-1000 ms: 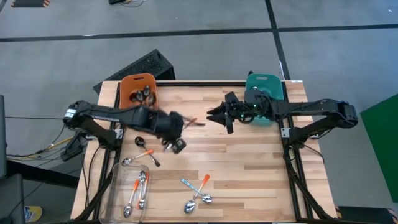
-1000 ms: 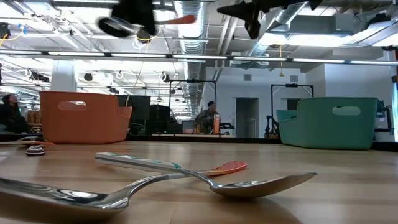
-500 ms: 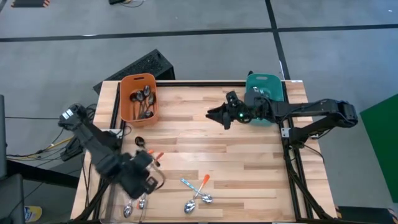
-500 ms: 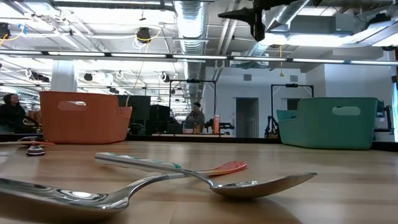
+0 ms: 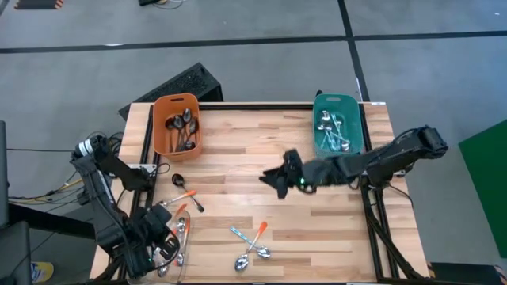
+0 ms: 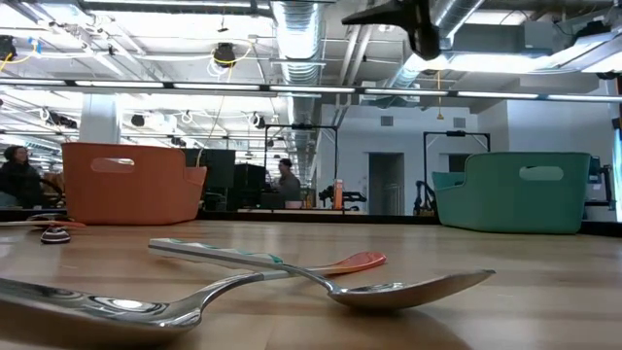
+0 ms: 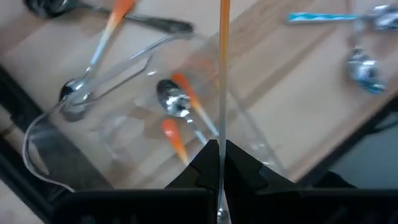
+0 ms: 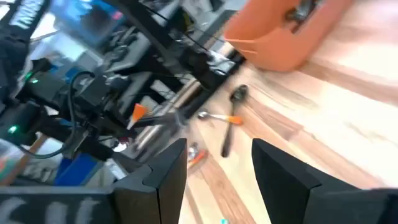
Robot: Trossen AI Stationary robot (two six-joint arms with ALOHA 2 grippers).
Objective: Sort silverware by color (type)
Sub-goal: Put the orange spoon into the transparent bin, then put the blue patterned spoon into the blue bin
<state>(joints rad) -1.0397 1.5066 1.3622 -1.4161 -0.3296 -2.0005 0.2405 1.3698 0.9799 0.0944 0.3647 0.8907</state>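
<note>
Beyond the table, the low view shows an open workshop hall with ceiling ducts and strip lights, and a person standing far off near the back wall. Grey floor surrounds the butcher-block table, which carries three bins: an orange bin at the far left corner holding dark spoons, a teal bin at the far right holding blue-handled spoons, and a clear tray at the near left edge with orange-handled spoons in it.

My left gripper hangs over that clear tray, clamped tight on an orange-handled spoon that points straight out past my fingers. I judge this to be the delivery step for the orange sort. What comes next, I think, is to lower a little so the spoon clears the tray's rim, then let go so it lands beside its fellows rather than bouncing onto the wood.

My right gripper hovers above mid-table with its jaws part open and nothing between them, well placed to go for the loose pieces: a blue-handled spoon crossed with an orange one near the front edge, and a small dark spoon toward the orange bin.
</note>
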